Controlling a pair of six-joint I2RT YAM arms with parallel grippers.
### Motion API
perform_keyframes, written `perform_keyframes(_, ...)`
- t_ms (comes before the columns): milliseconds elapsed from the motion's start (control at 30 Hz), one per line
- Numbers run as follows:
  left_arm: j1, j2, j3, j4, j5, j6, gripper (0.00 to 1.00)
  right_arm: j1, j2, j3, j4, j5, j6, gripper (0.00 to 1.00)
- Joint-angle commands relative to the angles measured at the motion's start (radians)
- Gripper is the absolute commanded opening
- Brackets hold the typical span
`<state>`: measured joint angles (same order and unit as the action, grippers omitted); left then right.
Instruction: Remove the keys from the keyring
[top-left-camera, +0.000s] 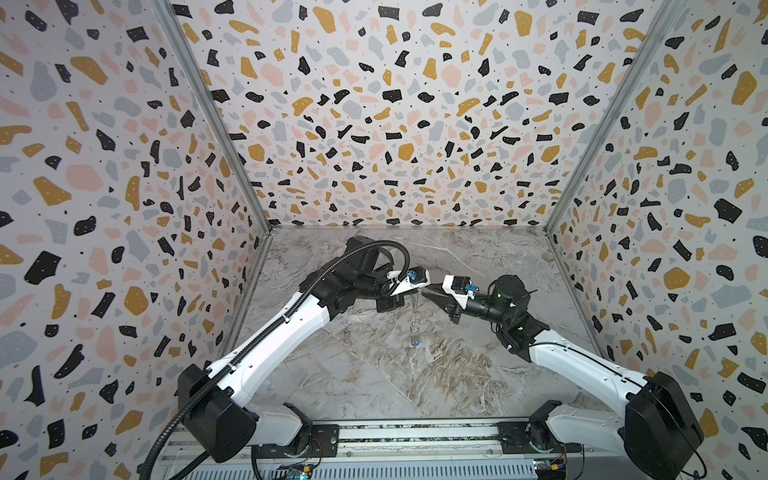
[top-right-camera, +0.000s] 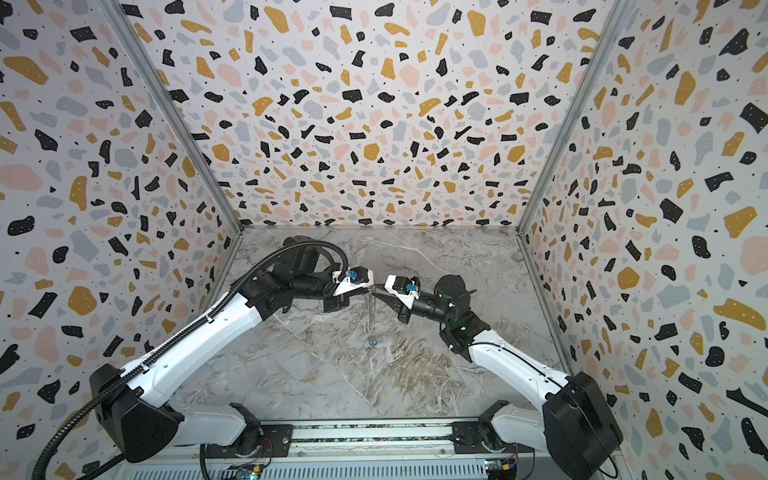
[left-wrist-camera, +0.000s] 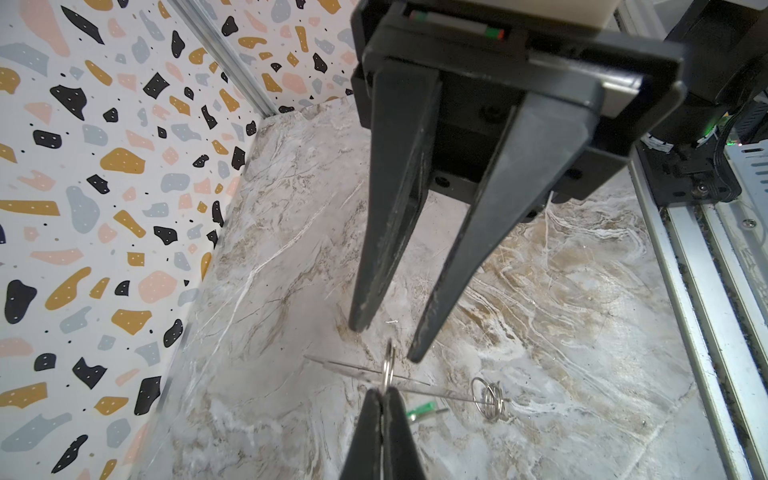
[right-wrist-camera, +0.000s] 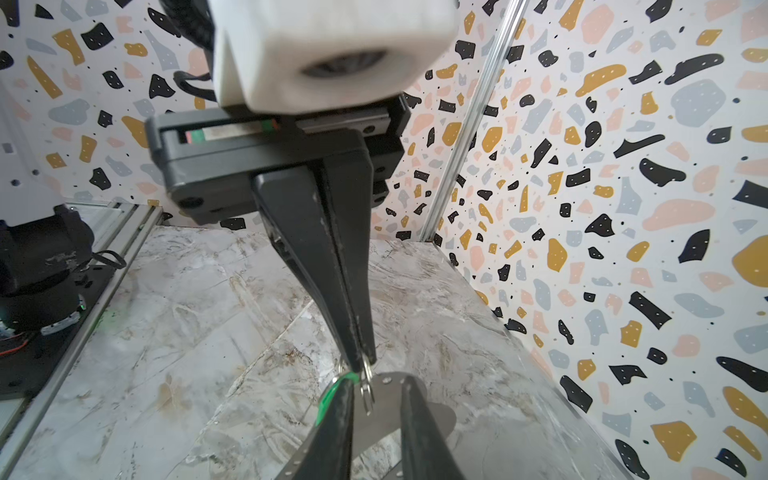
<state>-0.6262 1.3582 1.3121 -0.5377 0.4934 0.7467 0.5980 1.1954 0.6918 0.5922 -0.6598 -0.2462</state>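
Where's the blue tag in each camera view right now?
Top view: blue tag hanging in the lower middle of the picture.
Top view: same place.
Left wrist: not in it.
Right wrist: not in it.
Shared landmark: left gripper shut on the keyring.

1. This is a robot test cell in a lab, not a lived-in room. Printed terrazzo-pattern panels (top-left-camera: 374, 104) box in the space beyond and to either side of the left gripper (top-left-camera: 418, 291) and the right gripper (top-left-camera: 424, 293).
2. Bare aluminium posts (right-wrist-camera: 471, 120) join the panels at the corners.
3. Below both grippers lies a marble-print tabletop (top-left-camera: 374, 374).
4. Back behind the grippers, at the arm bases, a metal rail (top-left-camera: 415, 434) carries both arms, with exposed circuit boards (top-left-camera: 552, 464) and loose wiring.
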Motion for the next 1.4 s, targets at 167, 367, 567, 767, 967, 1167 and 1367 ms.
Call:
perform_keyframes(167,-0.025,-0.002,0.047,-0.022,-0.040,0.025,0.00,-0.010,0.010,0.047,-0.024,-0.048,0.005,0.19)
perform_keyframes(367,-0.032,-0.002,0.049,-0.021,-0.043,0.028,0.00,-0.009,0.027,0.055,-0.038,-0.067,0.010,0.17)
perform_keyframes(567,-0.033,-0.001,0.052,-0.021,-0.041,0.034,0.00,-0.010,0.031,0.055,-0.044,-0.073,0.009,0.11)
perform_keyframes(767,-0.034,0.001,0.053,-0.023,-0.036,0.044,0.00,-0.011,0.028,0.052,-0.030,-0.078,0.012,0.02)
perform_keyframes(967,-0.026,-0.021,0.013,0.031,-0.134,0.002,0.25,-0.011,0.026,0.036,0.015,-0.084,0.031,0.00)
perform_keyframes(1167,0.063,-0.134,-0.123,0.247,-0.054,-0.148,0.41,-0.011,0.029,0.005,0.132,-0.090,0.090,0.00)
perform_keyframes(1367,0.082,-0.204,-0.296,0.488,0.071,-0.311,0.47,-0.010,0.043,-0.020,0.247,-0.099,0.157,0.00)
